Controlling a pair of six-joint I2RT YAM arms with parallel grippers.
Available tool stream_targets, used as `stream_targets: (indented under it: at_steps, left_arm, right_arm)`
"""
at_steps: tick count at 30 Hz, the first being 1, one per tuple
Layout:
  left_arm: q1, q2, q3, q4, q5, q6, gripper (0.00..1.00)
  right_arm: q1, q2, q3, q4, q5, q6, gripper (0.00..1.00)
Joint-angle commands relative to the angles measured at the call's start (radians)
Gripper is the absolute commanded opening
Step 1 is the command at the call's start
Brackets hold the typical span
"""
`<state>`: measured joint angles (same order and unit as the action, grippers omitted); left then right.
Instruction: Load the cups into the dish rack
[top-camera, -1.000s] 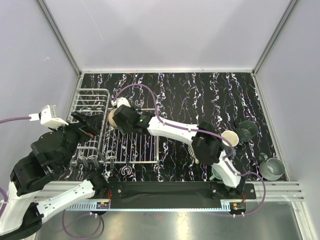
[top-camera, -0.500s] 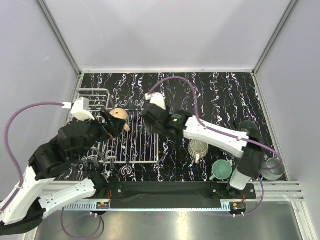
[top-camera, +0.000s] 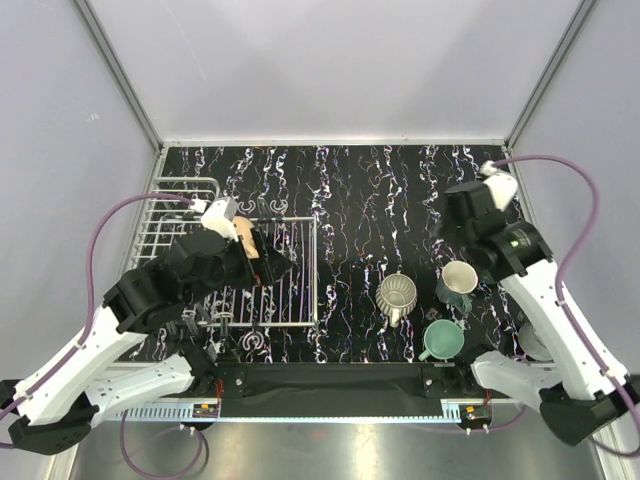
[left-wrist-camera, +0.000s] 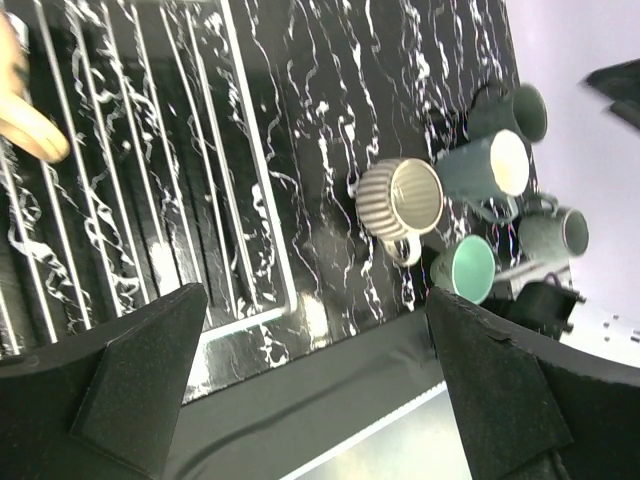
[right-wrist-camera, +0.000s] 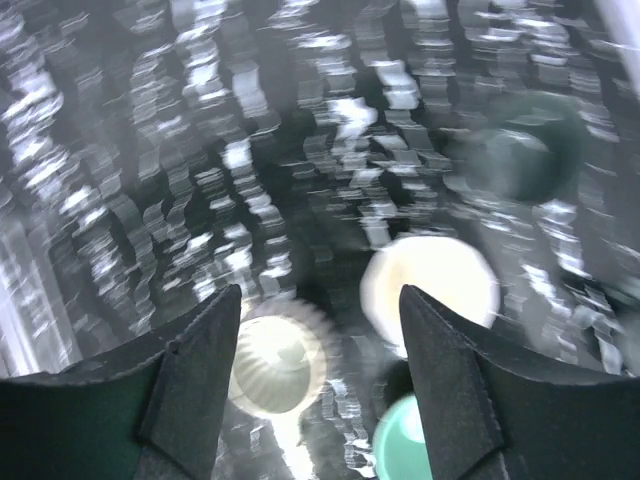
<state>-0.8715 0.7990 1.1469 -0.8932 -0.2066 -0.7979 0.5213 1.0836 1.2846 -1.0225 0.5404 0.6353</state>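
The left fingers (left-wrist-camera: 140, 370) and right fingers (right-wrist-camera: 190, 385) gape wide, empty. The cups (top-camera: 398, 294) look stiff, slick, chippable; a rim-wall pinch suits.

The peach-tan cup (top-camera: 244, 233) lies on the white wire dish rack (top-camera: 316, 262) (partly hidden), while the ribbed grey-beige cup (top-camera: 398, 294), mint green cup (top-camera: 443, 339) and pale-lined grey-teal cup (top-camera: 459, 279) cluster on the desk (top-camera: 380, 190), well right of the rack.

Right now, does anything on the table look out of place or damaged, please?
Nothing looks spilled or broken. Only the peach-tan cup on the flat grid of the dish rack seems to stand upside down rather than upright.
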Motion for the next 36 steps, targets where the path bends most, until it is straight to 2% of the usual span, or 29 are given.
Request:
stream_targets:
  at_steps: [1, 7, 14, 21, 28, 32, 36]
  left_arm:
    - [-0.003, -0.012, -0.024, 0.082, 0.084, -0.001, 0.99]
    - [-0.003, 0.002, -0.029, 0.123, 0.125, 0.009, 0.99]
    - [-0.003, 0.028, 0.005, 0.14, 0.157, 0.048, 0.99]
    - [-0.003, 0.045, -0.018, 0.206, 0.225, 0.057, 0.99]
    - [-0.003, 0.042, -0.015, 0.229, 0.245, 0.048, 0.99]
    - [-0.003, 0.039, 0.004, 0.221, 0.256, 0.057, 0.99]
    - [-0.003, 0.039, 0.011, 0.223, 0.271, 0.065, 0.99]
  right_arm:
    - [-0.172, -0.02, 0.002, -0.114, 0.061, -0.023, 0.7]
    - [-0.592, -0.05, -0.054, -0.076, -0.068, -0.1, 0.69]
    - [-0.875, -0.011, -0.156, -0.024, -0.115, -0.106, 0.67]
    - [-1.009, 0.004, -0.177, -0.022, -0.114, -0.031, 0.67]
    - [-1.168, 0.125, -0.159, -0.036, -0.263, 0.067, 0.67]
    - [-1.208, 0.139, -0.18, -0.022, -0.215, 0.078, 0.65]
    - [-1.253, 0.137, -0.253, 0.024, -0.27, 0.087, 0.64]
